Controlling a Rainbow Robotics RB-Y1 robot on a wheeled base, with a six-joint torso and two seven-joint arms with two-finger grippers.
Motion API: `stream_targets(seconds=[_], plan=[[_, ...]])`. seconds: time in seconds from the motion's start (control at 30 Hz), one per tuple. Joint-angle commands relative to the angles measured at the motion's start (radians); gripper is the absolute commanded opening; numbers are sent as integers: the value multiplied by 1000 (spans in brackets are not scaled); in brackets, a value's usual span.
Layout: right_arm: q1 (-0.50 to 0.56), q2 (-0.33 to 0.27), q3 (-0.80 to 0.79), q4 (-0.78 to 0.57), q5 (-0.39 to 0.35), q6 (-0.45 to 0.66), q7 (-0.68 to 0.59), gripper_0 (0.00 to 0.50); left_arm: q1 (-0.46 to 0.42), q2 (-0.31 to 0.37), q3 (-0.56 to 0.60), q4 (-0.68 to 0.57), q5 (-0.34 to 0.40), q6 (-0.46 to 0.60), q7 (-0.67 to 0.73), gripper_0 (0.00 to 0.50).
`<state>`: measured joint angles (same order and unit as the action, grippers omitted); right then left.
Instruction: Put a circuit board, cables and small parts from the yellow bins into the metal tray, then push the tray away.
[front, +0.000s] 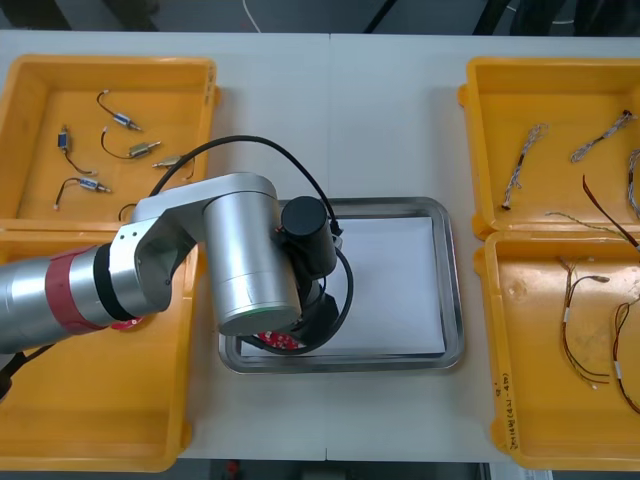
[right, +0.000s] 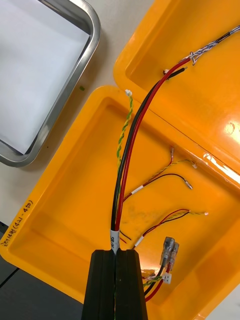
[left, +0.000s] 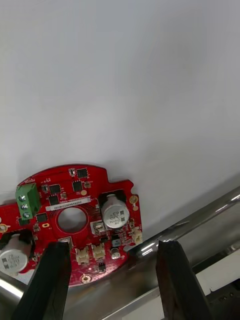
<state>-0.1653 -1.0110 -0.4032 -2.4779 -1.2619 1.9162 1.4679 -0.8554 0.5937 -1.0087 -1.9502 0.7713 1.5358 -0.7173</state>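
The metal tray (front: 452, 290) sits at the table's (front: 340, 120) centre, white inside, and holds one round red circuit board (left: 92, 200) flat in its near-left corner, just beside the rim. The left gripper (left: 112, 244) hangs directly above the near edge of that board, fingers spread wide with neither seen pressing on the board. The far left bin (front: 30, 110) contains several small metal parts (front: 125, 122), well apart from one another. The near left bin (front: 100, 400) is partly covered by the left arm (front: 240, 260). The far right bin (front: 560, 90) contains twisted blue and white cables (front: 525, 160); the near right bin (front: 520, 330) contains red and yellow cables (front: 570, 310). The right gripper (right: 119, 252) is over the near right bin, jaws pinching a red and black cable (right: 132, 145) that runs from the fingers toward the far right bin. The tray's white floor lies open to the right of the board and on its far side. A strip of bare table separates the tray's right rim from the right bins, and a wider band lies past its far rim.
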Motion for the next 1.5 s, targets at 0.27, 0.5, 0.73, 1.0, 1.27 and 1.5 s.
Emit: stream_targets(seconds=[0.27,0.5,0.73,1.0,1.27,1.5], plan=[[-25,-41,10,-15,-1,4,0,0,-36,38,233,-96,131,139,108,500],[-59,-44,27,-13,-28,4,-6,0,-37,40,421,-98,201,282,108,500],[-174,-55,130,-9,-79,4,-12,0,-36,72,545,-95,206,369,101,500],[-336,-55,296,-6,-100,4,-15,0,-36,80,677,-23,154,384,98,500],[-461,-9,438,-12,-111,4,-23,0,-36,84,763,82,68,384,90,500],[-531,92,563,-10,-76,4,-27,0,-37,103,834,192,0,384,87,500]])
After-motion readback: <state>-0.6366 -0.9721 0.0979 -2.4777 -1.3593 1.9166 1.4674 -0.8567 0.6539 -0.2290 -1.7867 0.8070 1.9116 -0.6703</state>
